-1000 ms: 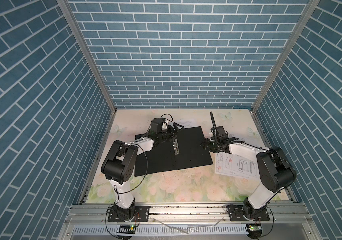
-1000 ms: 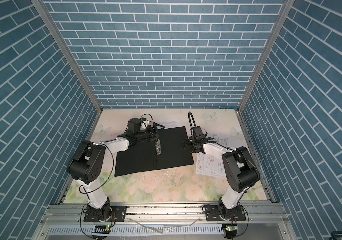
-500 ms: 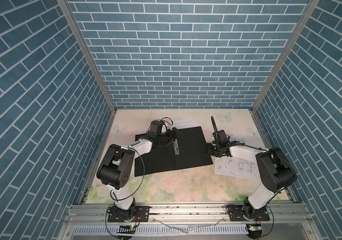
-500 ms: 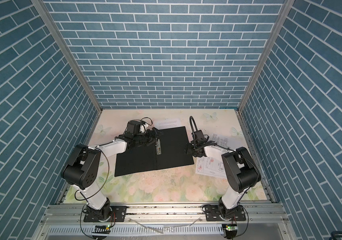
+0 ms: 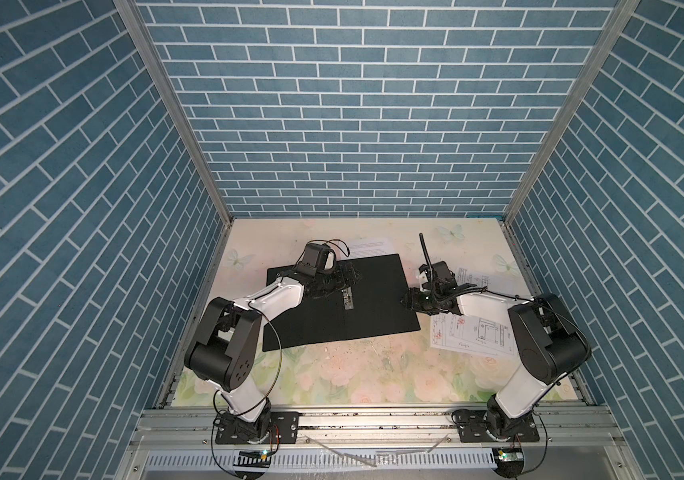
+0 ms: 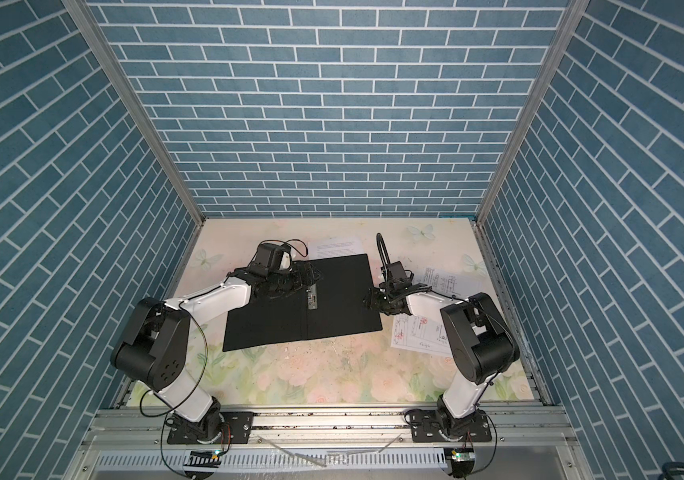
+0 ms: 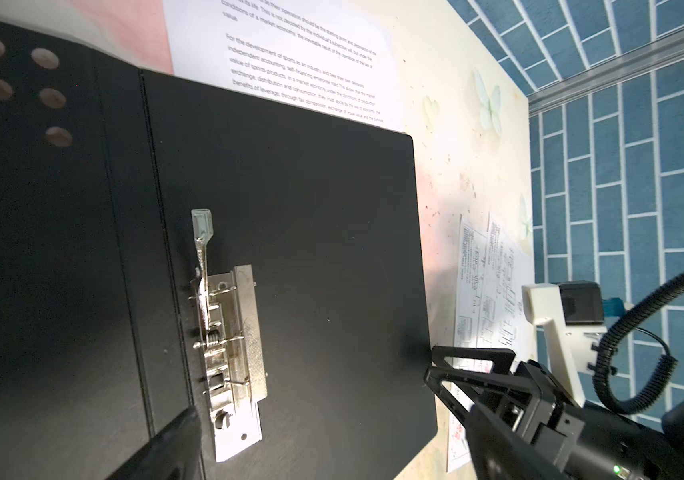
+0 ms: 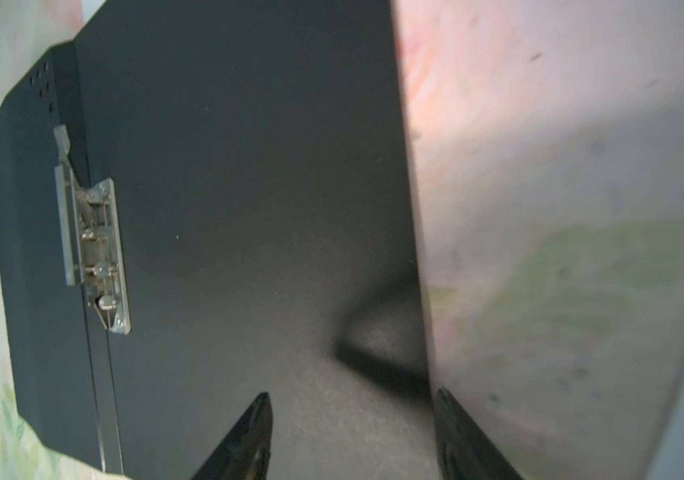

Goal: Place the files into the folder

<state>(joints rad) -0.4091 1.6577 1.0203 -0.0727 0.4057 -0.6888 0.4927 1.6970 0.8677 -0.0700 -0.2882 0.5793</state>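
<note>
Matt black folder (image 7: 311, 208) with shiny metal clip (image 7: 236, 345); white paper files (image 7: 290, 54).

folder (image 5: 373, 299): opened flat on the middle of the desk (image 5: 373, 374)
spine clip (image 5: 347, 300): on the folder's fold, in its far half
text sheet (image 5: 369, 248): behind the folder, its near part under the folder's far edge
far drawing sheet (image 5: 473, 277): on the desk, right of the folder
near drawing sheet (image 5: 469, 332): just beside the folder's right edge (the right arm (image 5: 481, 305) crosses above both drawing sheets)
left hand (image 5: 346, 277): over the folder, just behind the spine clip
right hand (image 5: 409, 300): at the folder's right edge
</note>
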